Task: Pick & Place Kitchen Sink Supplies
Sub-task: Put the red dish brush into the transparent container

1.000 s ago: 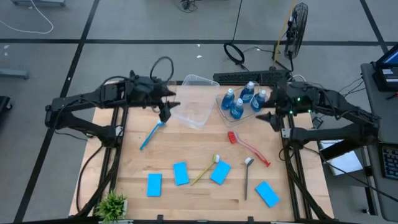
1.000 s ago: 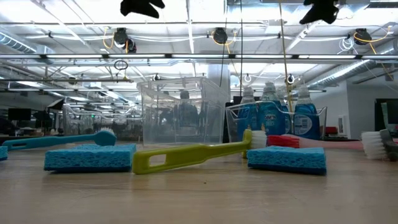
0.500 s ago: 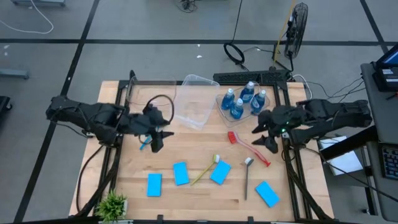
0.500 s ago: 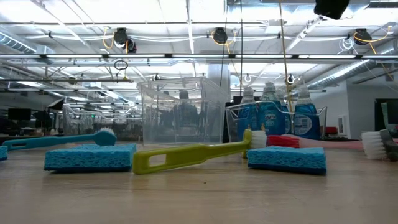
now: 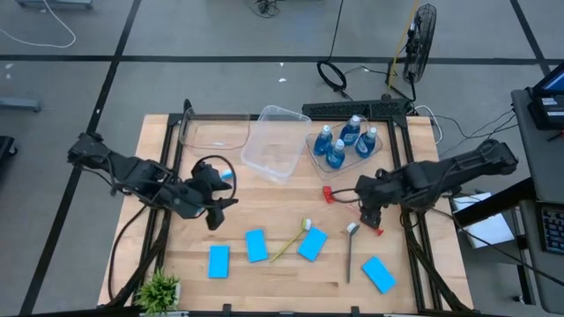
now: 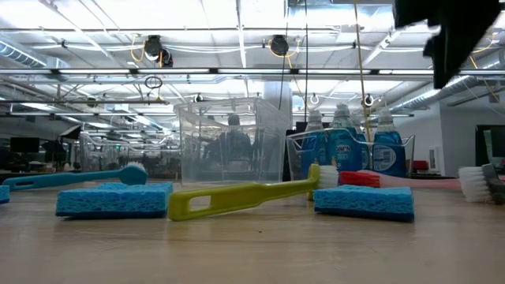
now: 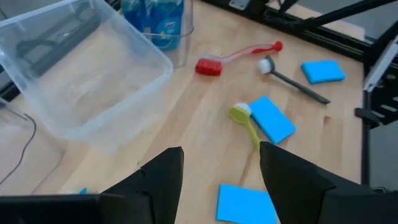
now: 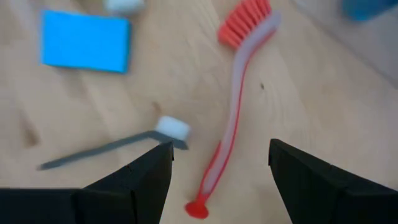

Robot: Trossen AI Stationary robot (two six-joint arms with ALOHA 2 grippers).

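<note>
Hiding most of the blue brush, left gripper fingers spread empty; right gripper likewise.

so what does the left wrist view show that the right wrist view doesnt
Only the left wrist view shows the empty clear tub, the yellow brush and several blue sponges, with the open left gripper over bare wood. Only the right wrist view shows the open right gripper straddling the red brush's handle end. Both show the red brush, the grey brush and the table.
</note>
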